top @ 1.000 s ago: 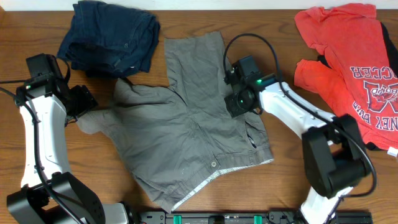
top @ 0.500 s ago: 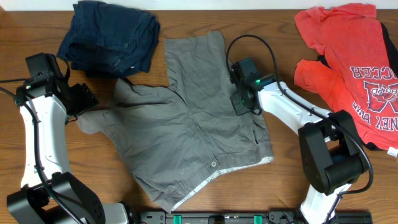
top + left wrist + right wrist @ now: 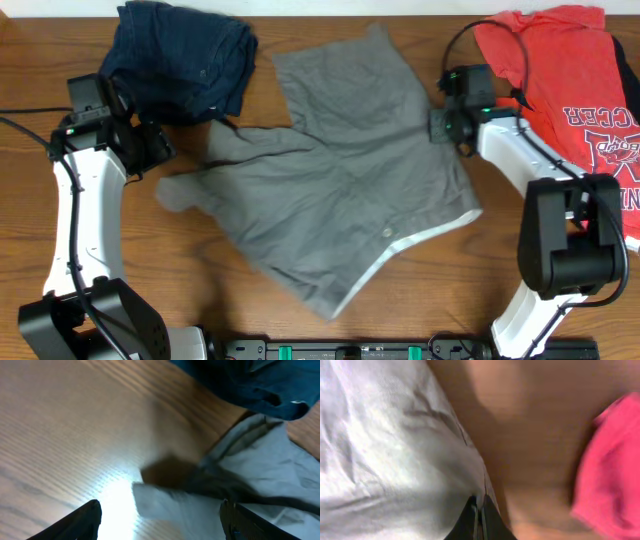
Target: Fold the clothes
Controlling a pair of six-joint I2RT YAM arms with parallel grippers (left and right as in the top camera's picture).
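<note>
**Fingers and Grip Points: Grey-Khaki Shorts**

Fingers of the right gripper (image 3: 479,516) are pressed together on the 3 o'clock side edge of the shorts (image 3: 340,190). In the right wrist view the cloth's edge runs straight in between them. Fingers of the left gripper (image 3: 160,510) stand wide apart and hold nothing. A pale corner of the cloth lies between them on the counter (image 3: 40,30), unclamped.

**Location.** The shorts lie spread and skewed at the counter's middle. The waistband (image 3: 425,238) faces 5 o'clock and one leg reaches toward 12 o'clock. The navy denim garment (image 3: 180,55) sits at 10 o'clock, just beside the shorts; whether they touch cannot be told. The red T-shirt (image 3: 560,80) lies at 2 o'clock, apart from the shorts.

**Handling (judged).** The shorts are light, limp cotton, not fragile. They will sag, wrinkle and drag on the wood rather than slide as one sheet. The waistband is the firmest part. Take hold at the waistband ends and leg hems, pinching all layers together. A pull from one side only is likely to skew the garment.

**Containers.** None are in view. The pockets' contents cannot be told.
</note>
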